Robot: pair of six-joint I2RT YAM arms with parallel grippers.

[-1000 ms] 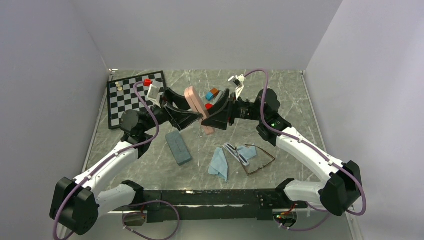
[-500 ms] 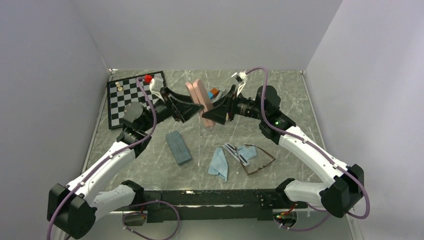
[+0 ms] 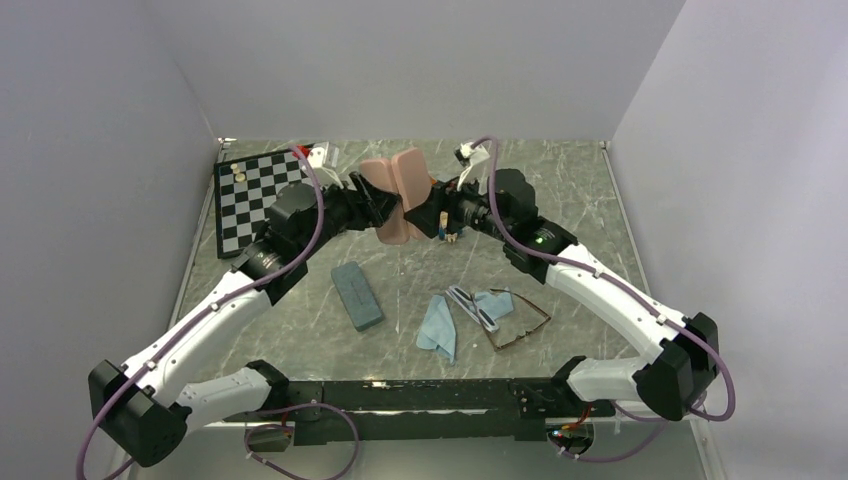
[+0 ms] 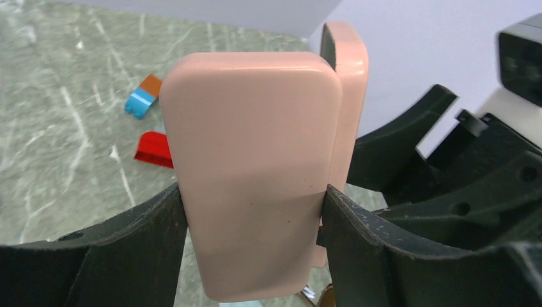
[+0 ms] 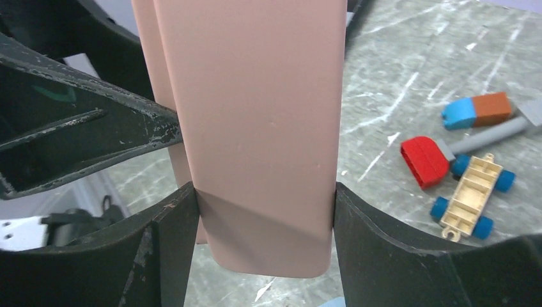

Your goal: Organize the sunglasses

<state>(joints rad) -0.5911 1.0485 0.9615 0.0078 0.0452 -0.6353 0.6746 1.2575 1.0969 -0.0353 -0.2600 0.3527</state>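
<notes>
Both the left gripper [image 3: 372,204] and right gripper [image 3: 437,212] clamp a half of the open pink case [image 3: 397,188], held aloft; white-grey sunglasses [image 3: 474,307] and reddish-brown sunglasses [image 3: 522,324] lie on the table [image 3: 590,190] close together, toward its near edge.

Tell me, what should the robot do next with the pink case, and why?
Probably pull the halves a bit wider. The left gripper and right gripper each clamp one half of the pink case, only partly open, and the white sunglasses and brown sunglasses lie outside it.
</notes>
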